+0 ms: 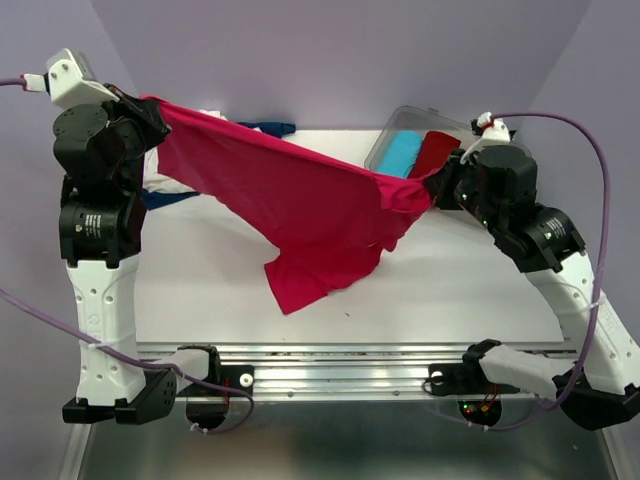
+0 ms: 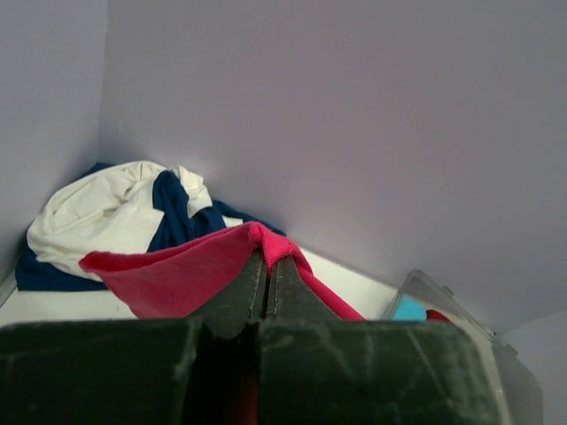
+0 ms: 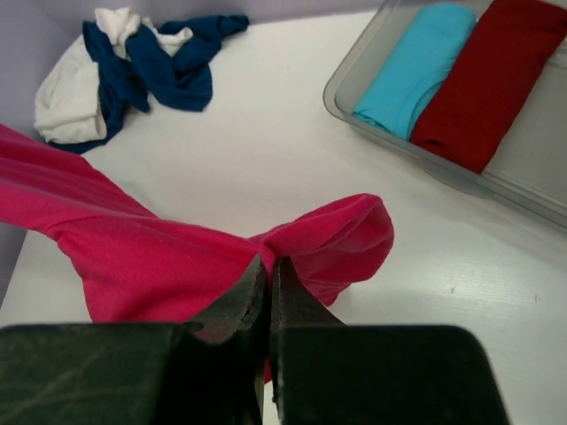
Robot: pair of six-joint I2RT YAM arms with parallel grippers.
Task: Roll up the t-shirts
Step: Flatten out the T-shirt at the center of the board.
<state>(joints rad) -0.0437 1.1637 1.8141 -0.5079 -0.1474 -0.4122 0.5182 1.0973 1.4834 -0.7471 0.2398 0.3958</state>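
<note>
A bright pink-red t-shirt (image 1: 300, 205) hangs stretched above the table between both arms, its lower part drooping down to the white tabletop (image 1: 200, 290). My left gripper (image 1: 150, 105) is shut on one end of it at the upper left; in the left wrist view the pink-red t-shirt (image 2: 177, 270) bunches over the closed left gripper (image 2: 267, 257). My right gripper (image 1: 430, 183) is shut on the other end; in the right wrist view the pink-red t-shirt (image 3: 337, 239) folds over the right gripper (image 3: 270, 261). Navy and cream-white t-shirts (image 3: 106, 71) lie heaped in the far left corner.
A clear plastic bin (image 1: 395, 135) at the back right holds a light-blue roll (image 1: 402, 152) and a darker red roll (image 1: 432, 155). Purple walls close off the back and sides. The arm bases and a metal rail (image 1: 340, 365) run along the near edge.
</note>
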